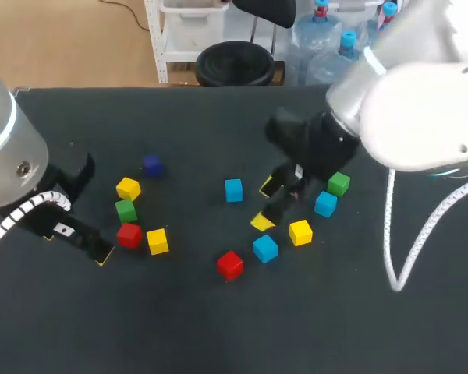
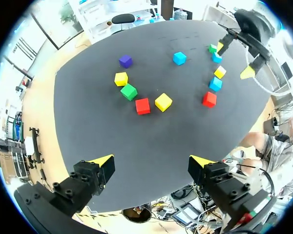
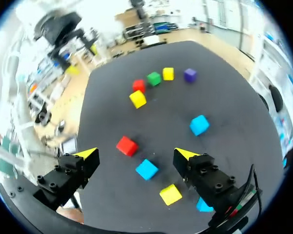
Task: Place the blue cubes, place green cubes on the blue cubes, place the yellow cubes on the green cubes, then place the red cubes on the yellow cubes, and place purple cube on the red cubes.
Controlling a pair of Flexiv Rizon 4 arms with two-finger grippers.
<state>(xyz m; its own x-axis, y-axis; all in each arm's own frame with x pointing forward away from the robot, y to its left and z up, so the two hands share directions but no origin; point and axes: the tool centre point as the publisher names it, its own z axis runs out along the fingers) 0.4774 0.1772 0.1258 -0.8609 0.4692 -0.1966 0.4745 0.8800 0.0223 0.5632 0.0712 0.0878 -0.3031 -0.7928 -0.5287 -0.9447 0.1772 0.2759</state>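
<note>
— Head view, surface first?
— Black table, cubes loose on it, none stacked. Toward the left arm, close together: purple cube, green cube, red cube, two yellow cubes. Toward the right arm: two blue cubes, second green cube, third yellow cube, second red cube. Lone blue cube between the groups.
— Left tool?
— At the table's left side, near that red cube. Left wrist view: fingers spread wide, nothing between them, touching no cube; all cubes well ahead.
— And the right tool?
— Hangs over the right group, spread wide as well. Right wrist view: one of the blue cubes down on the table, showing in the gap between the fingers, apart from both. Second red cube just ahead. Grips nothing.
</note>
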